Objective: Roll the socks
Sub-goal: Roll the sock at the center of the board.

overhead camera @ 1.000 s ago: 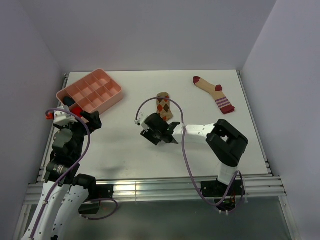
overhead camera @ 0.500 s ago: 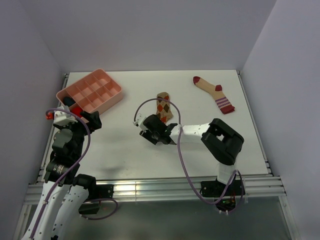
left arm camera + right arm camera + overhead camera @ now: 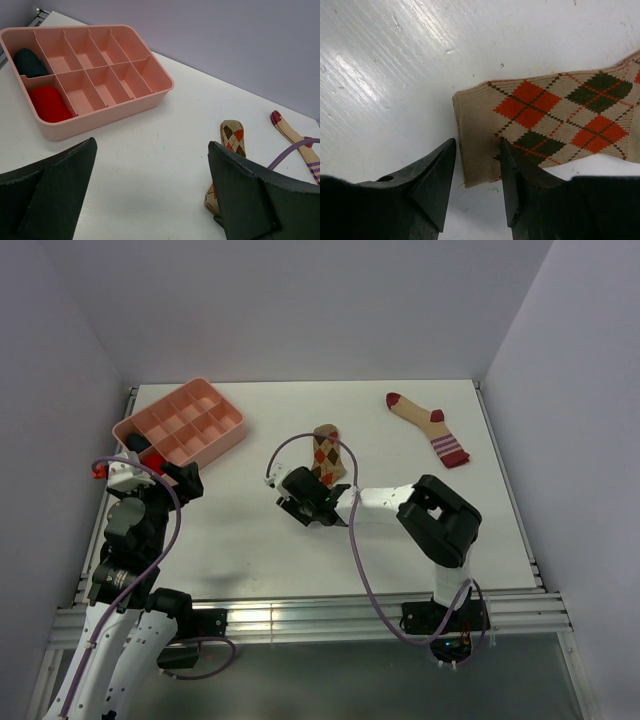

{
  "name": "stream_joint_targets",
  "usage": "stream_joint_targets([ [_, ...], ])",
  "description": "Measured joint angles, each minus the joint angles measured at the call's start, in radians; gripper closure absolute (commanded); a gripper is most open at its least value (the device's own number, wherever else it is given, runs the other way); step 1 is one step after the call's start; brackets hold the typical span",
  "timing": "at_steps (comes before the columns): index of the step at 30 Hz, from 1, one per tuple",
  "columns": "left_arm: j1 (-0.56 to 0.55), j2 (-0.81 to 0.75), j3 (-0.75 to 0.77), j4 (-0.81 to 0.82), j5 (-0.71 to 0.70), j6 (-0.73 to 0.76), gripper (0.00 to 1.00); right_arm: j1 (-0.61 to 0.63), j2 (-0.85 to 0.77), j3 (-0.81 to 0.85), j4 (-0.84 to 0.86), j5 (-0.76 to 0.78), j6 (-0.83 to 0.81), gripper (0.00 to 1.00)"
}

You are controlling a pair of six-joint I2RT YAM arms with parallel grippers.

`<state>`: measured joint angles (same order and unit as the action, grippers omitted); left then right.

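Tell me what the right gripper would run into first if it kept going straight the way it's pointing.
The argyle sock: its tan cuff edge lies on the table right ahead of the right gripper, in the gap between its open jaws. Depth is unclear, but it looks very close.

White table [image 3: 240, 530] bears a pink divided tray [image 3: 220, 443], argyle sock [image 3: 328, 452] and striped sock [image 3: 428, 423].

Left arm [image 3: 128, 540] and right arm [image 3: 430, 520]: white links, black joint housings, purple cable [image 3: 289, 150] looped along each. Left gripper [image 3: 150, 145], right gripper [image 3: 477, 145]: matte black wedge fingers.
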<state>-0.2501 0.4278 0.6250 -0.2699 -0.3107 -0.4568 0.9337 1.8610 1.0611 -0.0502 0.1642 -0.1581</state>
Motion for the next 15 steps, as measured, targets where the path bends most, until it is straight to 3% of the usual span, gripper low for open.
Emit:
stream_joint_targets([
  [15, 0.0, -0.006, 0.0, 0.0, -0.001, 0.0, 0.01, 0.0, 0.223, 0.353, -0.153, -0.255, -0.155, 0.54],
])
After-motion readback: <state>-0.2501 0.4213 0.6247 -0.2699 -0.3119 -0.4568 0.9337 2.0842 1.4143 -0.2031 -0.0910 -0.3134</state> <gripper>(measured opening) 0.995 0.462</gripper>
